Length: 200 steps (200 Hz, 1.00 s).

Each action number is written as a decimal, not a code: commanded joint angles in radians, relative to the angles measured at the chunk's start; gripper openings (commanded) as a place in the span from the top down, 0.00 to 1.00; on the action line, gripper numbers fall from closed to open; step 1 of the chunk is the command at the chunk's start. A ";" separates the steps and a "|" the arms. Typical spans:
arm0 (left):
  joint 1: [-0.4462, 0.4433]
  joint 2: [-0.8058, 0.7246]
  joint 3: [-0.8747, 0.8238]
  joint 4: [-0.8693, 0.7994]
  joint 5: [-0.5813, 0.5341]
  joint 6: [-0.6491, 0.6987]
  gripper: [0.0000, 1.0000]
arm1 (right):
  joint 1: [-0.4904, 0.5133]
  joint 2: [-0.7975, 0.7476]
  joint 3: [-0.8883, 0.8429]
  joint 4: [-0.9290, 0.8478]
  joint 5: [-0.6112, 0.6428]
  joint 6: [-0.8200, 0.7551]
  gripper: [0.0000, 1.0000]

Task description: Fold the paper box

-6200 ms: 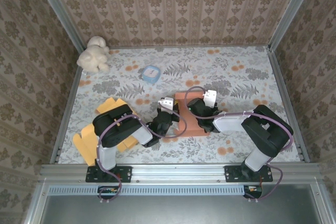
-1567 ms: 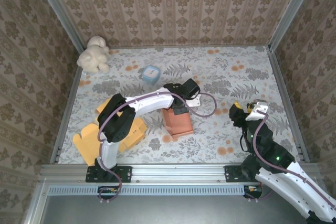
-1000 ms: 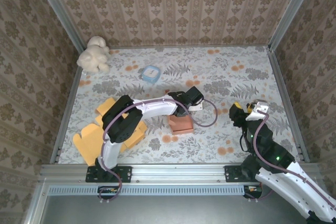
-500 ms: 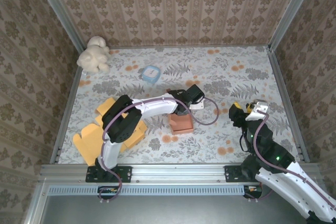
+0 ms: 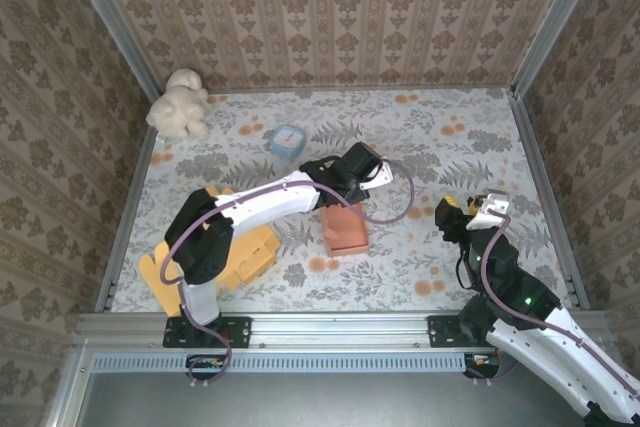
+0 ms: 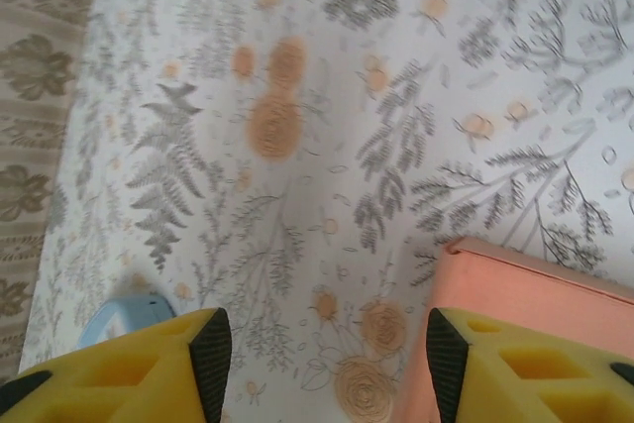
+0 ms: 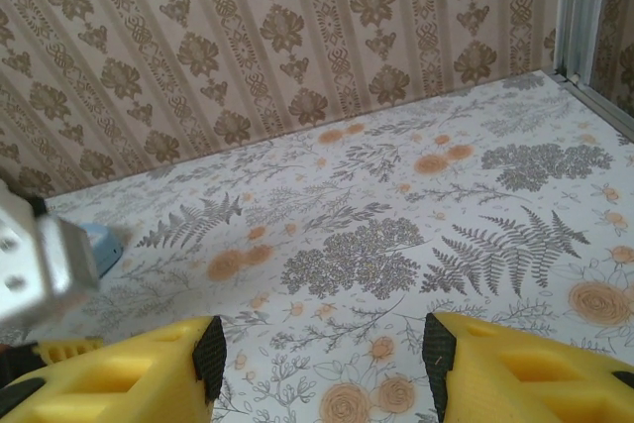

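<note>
Spread wide, the left gripper (image 6: 322, 369) hangs over the table (image 5: 450, 137) with only flowered cloth between its yellow fingers (image 6: 119, 378) — it pinches nothing. The box (image 5: 345, 230), salmon-orange, sits near the middle of the table, just on the near side of that gripper. From the wrist its top edge shows beside the right-hand finger, though I cannot tell whether the finger touches it. It reads as an open-topped tray and not a flat sheet, so the folding looks largely done. Open jaws off to one side suit a hand that means to leave the shape undisturbed. The right gripper (image 7: 317, 373) sits well apart to the right, likewise spread on nothing — likely placed there so the arms do not crowd each other. Flat yellow cardboard (image 5: 215, 247) lies by the left arm's base. A plush toy (image 5: 178, 102) and a small blue tub (image 5: 288, 140) sit toward the back, out of the way.
</note>
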State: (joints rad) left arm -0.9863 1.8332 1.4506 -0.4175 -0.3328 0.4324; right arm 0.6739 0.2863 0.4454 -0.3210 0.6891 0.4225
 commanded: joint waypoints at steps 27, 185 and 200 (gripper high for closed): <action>0.043 -0.117 0.035 -0.052 -0.047 -0.294 0.38 | -0.002 0.021 -0.034 0.060 -0.148 -0.060 0.39; 0.080 -0.390 -0.147 -0.248 0.062 -1.139 0.33 | -0.002 0.401 0.009 0.188 -0.399 -0.127 0.31; 0.063 -0.374 -0.140 -0.254 0.051 -1.132 0.33 | -0.002 0.414 0.010 0.191 -0.402 -0.128 0.31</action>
State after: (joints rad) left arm -0.8970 1.4559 1.3045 -0.6640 -0.3099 -0.6529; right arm 0.6739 0.6876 0.4198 -0.1593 0.3046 0.3122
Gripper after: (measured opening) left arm 0.672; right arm 0.690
